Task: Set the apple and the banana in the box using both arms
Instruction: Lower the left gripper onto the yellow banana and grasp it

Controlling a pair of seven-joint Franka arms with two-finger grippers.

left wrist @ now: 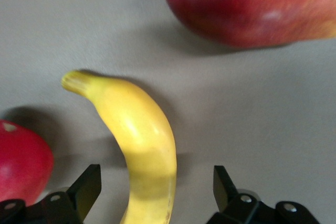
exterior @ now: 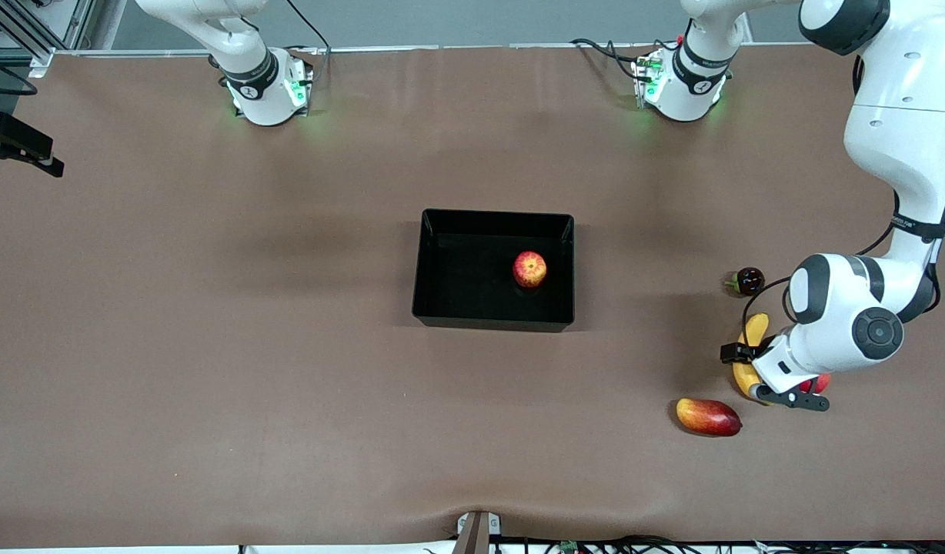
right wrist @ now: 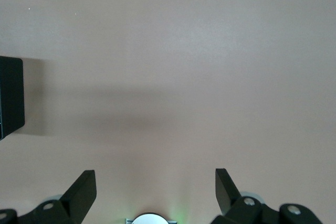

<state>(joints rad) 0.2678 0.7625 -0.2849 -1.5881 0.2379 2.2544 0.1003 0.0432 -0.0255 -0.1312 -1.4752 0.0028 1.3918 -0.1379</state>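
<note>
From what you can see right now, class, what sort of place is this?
Probably a robotics lab test bench: two white arms bolted to a brown-covered table, loose cables along its edges, and fruit props, an apple in a black box and a banana.

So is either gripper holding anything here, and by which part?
Nothing is held. The left gripper is open, its fingers straddling the banana on the table without clamping it. The right gripper is open over bare table.

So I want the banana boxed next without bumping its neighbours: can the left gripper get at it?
Probably yes. The left gripper is open with a finger on each side of the banana; the red fruit sits close beside one finger.
</note>
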